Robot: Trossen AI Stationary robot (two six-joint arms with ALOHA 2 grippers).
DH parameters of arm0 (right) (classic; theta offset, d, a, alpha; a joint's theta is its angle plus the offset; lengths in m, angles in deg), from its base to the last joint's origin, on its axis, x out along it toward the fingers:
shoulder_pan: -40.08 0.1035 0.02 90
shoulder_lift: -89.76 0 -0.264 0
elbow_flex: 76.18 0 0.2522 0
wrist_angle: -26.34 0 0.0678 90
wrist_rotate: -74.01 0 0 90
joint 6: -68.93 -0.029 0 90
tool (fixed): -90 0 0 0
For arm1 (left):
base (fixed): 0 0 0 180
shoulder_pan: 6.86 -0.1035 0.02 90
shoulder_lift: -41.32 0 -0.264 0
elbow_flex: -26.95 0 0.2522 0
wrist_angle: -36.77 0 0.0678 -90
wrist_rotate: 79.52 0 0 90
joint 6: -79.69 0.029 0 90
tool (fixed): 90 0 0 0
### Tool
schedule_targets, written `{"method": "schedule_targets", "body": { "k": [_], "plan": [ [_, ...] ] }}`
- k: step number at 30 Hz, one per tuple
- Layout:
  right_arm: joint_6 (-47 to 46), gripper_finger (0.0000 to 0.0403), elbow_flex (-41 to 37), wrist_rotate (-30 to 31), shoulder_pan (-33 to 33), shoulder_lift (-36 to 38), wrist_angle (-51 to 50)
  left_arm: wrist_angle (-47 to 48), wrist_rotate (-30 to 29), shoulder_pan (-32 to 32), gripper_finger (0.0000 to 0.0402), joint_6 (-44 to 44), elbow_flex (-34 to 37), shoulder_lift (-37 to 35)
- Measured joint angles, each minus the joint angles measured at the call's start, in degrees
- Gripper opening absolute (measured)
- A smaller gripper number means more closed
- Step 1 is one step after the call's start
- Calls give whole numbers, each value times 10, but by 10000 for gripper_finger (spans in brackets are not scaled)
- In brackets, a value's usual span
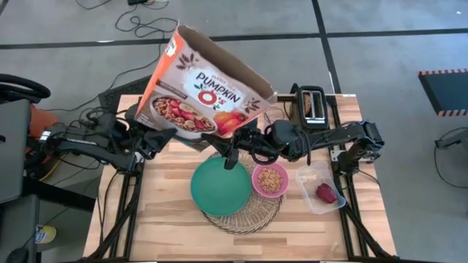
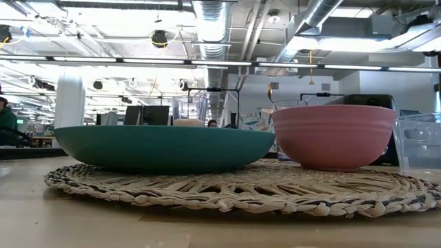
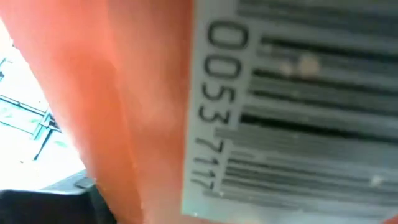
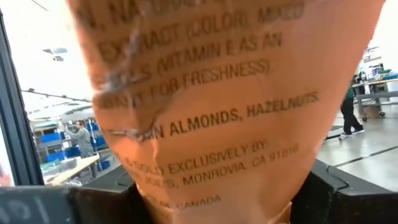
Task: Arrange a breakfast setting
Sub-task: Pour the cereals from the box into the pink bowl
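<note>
- Since the cereal box is held up in the air between both arms, well above the back of the worktop with its opened top flaps tilted up and away, it looks like thin cardboard: light, and easy to crush.
- Seen from the right wrist, the orange side panel is creased and buckled, so I judge that a hard squeeze would fold it further.
- From above, the left gripper sits at the box's lower left corner and the right gripper at its lower right edge.
- Each wrist view is filled with box surface, but only the right fingers are pinching the box while the left ones open to let go, though the fingertips themselves are hidden.
- Best hold, in my judgement: on the narrow sides near a folded edge or corner, where the card is stiffest, not mid-panel.
- Loose contents could shift as it tilts, so the weight may slide toward the open end.
- Below, the teal plate and pink bowl rest side by side on the woven mat; the bowl already holds cereal.
- Both dishes look hard and glazed, likely slippery and chippable, best taken at the rim.
- Red fruit lies in a clear tub just right of the mat; a black toaster stands at the back.
</note>
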Motion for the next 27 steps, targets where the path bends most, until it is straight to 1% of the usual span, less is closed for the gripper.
{"method": "schedule_targets", "body": {
  "k": [3, 6, 9, 14, 19, 22, 25, 27],
  "plan": [
    [17, 274, 0, 0, 0, 6, -4, 16, 2, 0, 389, -10, 0, -12],
    [38, 273, 0, 4, 4, 20, -18, 78, 6, 0, 394, -13, 0, -38],
    [45, 272, 0, 9, 7, 49, -58, 154, -5, 0, 393, -15, 0, -82],
    [39, 272, 0, 15, 11, 100, -140, 311, -35, 0, 393, -21, 0, -160],
    [3, 271, 0, 5, 19, 143, -278, 428, -52, 0, 393, -49, -6, -219],
    [-29, 271, 0, 4, 30, 167, -356, 502, -51, 0, 394, -51, -49, -219],
    [-61, 271, 0, 1, 38, 176, -428, 579, -45, 0, 394, -47, -110, -186],
    [-81, 271, 0, -15, 40, 175, -457, 621, -38, 0, 394, -37, -154, -156]
  ]
}}
